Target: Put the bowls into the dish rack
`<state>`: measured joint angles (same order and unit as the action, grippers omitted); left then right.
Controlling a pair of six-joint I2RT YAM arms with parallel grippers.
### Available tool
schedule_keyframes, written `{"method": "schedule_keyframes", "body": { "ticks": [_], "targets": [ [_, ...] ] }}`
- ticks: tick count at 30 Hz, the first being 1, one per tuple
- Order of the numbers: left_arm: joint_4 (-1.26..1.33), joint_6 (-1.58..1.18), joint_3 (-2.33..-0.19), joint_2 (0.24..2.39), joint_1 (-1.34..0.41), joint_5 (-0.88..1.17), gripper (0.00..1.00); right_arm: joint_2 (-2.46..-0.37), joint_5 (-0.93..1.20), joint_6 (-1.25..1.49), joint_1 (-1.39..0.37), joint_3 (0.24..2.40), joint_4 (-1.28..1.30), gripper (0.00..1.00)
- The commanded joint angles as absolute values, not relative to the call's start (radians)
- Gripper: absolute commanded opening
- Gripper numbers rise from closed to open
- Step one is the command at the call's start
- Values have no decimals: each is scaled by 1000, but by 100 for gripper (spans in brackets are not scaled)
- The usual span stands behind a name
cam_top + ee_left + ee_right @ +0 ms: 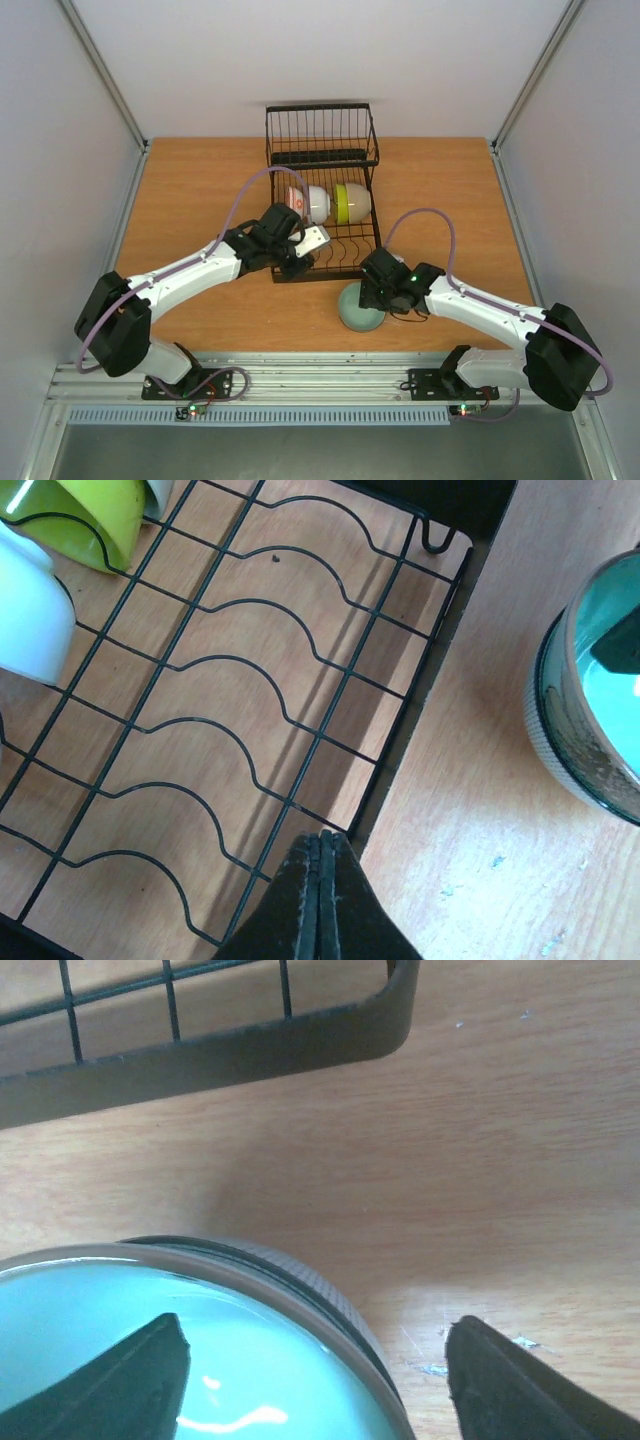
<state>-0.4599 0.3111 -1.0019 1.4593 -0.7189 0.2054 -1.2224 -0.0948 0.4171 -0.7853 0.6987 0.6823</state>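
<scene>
The black wire dish rack stands at the back centre. In it, on edge, are the red-patterned bowl, the white bowl and the yellow-green bowl. One pale celadon bowl sits upright in another bowl on the table just in front of the rack. My right gripper is open astride its rim, one finger inside the bowl and one outside. My left gripper is shut and empty above the rack's near edge. The second bowl shows under the celadon bowl.
The left wrist view shows bare divider prongs in the near half of the rack, with the white bowl and yellow-green bowl at its far side. The taller basket section is at the rack's back end.
</scene>
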Motion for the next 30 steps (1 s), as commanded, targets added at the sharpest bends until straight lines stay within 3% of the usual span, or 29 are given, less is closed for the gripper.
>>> {"method": "schedule_keyframes", "body": {
  "ticks": [1,5,11,18,30],
  "targets": [
    [-448,293,-1013,1433,-715,266,4,-1213,-141,375,-782,744,710,77],
    [-454,278,-1018,1443,-725,314,9,-1179,-171,368,-781,752,744,84],
    [-475,251,-1061,1489,-784,347,15,-1101,-218,351,-782,777,799,86],
    [-506,235,-1103,1548,-858,361,36,-1009,-333,371,-781,801,916,88],
    [-555,227,-1170,1641,-918,381,37,-913,-443,431,-781,790,1025,89]
  ]
}}
